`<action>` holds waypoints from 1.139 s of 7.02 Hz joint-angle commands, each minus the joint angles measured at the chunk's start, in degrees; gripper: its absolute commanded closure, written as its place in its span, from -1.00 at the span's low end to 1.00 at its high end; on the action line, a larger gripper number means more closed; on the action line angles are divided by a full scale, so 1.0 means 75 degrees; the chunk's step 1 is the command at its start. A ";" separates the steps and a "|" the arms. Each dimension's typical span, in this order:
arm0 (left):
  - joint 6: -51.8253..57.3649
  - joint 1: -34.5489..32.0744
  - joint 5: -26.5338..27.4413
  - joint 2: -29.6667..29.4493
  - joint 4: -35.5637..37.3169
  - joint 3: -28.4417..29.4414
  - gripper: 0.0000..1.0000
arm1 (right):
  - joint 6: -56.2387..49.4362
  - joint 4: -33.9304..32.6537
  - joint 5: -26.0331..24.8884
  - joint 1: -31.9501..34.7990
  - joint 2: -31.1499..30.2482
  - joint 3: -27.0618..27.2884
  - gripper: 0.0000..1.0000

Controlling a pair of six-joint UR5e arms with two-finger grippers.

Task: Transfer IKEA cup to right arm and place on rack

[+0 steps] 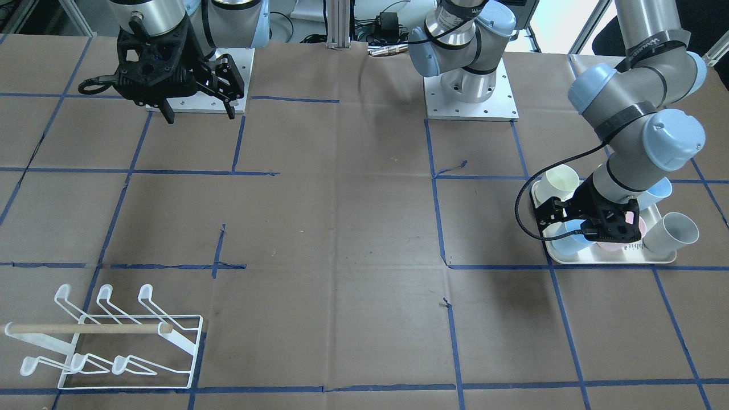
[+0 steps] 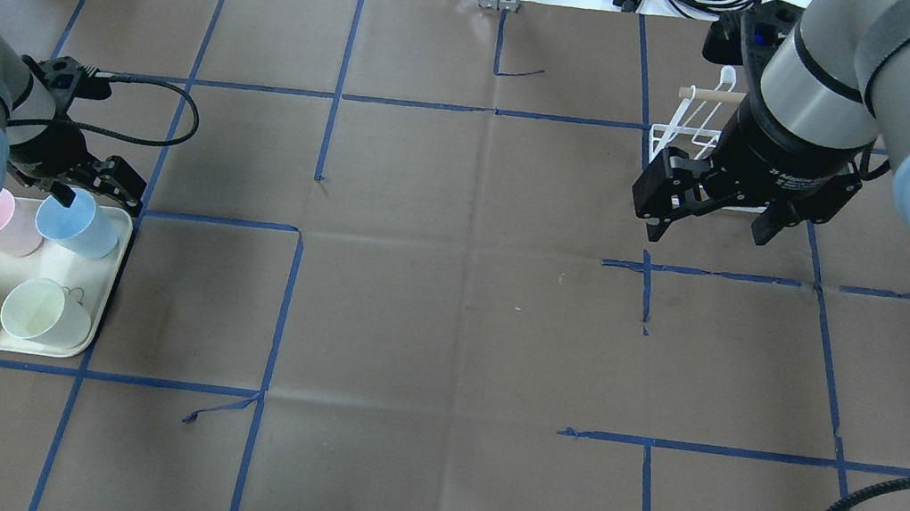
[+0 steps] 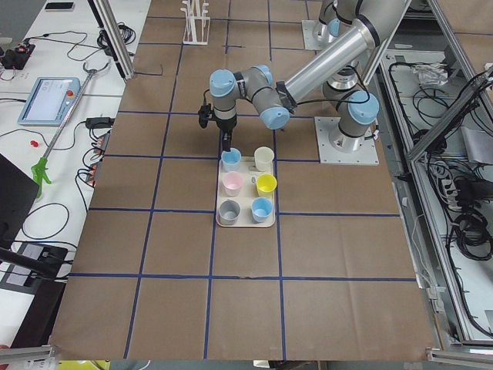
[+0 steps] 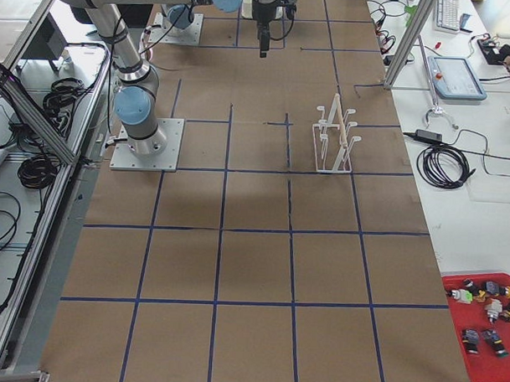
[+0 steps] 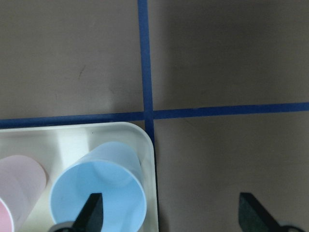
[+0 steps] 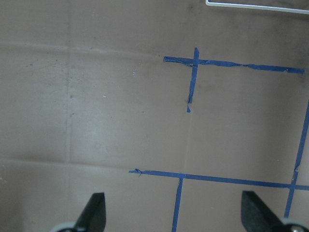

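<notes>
Over the corner of the cream rectangular tray point(image 5: 72, 137), I see my left end effector point(image 5: 169, 198) released, one fingertip above the pale blue plastic cup point(image 5: 106, 179), nothing gripped. My right end effector point(image 2: 706, 234) hangs released too, apart from the white wire rack point(image 1: 85, 328).

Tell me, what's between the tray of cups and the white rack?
Between tray and rack, only bare brown paper with blue tape lines, in the front-facing view.
</notes>
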 commanded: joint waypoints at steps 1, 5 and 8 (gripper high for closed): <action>-0.0015 0.0016 0.0077 -0.0019 0.0392 -0.0409 -1.00 | 0.0005 0.0006 0.0003 0.0000 -0.0011 0.0003 -1.00; 0.0021 0.0263 0.0335 -0.0030 0.0416 -0.0410 -1.00 | 0.0005 0.0006 0.0003 0.0012 0.0000 0.0014 -1.00; 0.0032 0.0263 0.0382 -0.0065 0.0392 -0.0305 0.60 | 0.0005 0.0006 0.0015 0.0012 0.0000 0.0014 -1.00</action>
